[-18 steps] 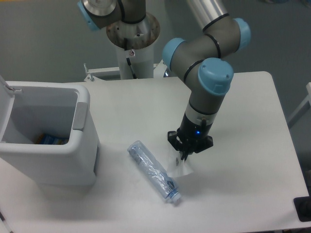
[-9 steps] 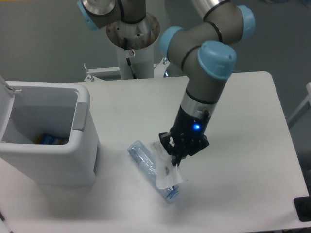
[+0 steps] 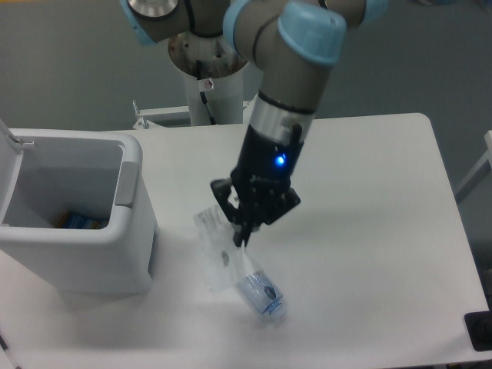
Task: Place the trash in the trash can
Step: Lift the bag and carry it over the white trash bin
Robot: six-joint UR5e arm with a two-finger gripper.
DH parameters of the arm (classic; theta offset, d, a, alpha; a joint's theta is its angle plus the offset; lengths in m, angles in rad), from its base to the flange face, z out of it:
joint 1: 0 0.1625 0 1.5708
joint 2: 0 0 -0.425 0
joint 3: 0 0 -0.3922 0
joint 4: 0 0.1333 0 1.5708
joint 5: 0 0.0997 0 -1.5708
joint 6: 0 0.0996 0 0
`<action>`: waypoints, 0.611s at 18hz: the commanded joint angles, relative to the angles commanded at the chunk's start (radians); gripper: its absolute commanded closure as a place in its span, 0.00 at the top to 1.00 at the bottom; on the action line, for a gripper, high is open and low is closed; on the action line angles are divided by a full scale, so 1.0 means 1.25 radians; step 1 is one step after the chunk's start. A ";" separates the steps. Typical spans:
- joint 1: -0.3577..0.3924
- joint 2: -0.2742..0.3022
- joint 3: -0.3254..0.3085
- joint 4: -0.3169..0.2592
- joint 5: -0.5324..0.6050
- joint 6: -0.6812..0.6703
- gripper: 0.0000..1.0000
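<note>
My gripper (image 3: 240, 238) is shut on a translucent whitish plastic sheet (image 3: 217, 250) with dark specks, which hangs from it above the table. The sheet covers most of the clear bluish water bottle (image 3: 261, 296) lying on the table below; only the bottle's lower capped end shows. The trash can (image 3: 127, 231), a light-grey bin with its white lid open, stands at the left, with the gripper to its right and apart from it. Something blue and yellow lies inside the can.
The arm's base column (image 3: 209, 84) stands at the back of the white table (image 3: 369, 192). A dark object (image 3: 480, 330) sits at the table's lower right corner.
The gripper has risen and moved left toward the trash can, carrying the plastic sheet off the table. The bottle has stayed where it lay.
</note>
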 joint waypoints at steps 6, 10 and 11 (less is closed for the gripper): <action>-0.074 0.055 -0.012 -0.001 0.000 -0.069 0.04; -0.136 0.054 -0.017 0.000 0.009 -0.087 0.06; -0.151 0.054 -0.020 -0.001 0.010 -0.087 0.06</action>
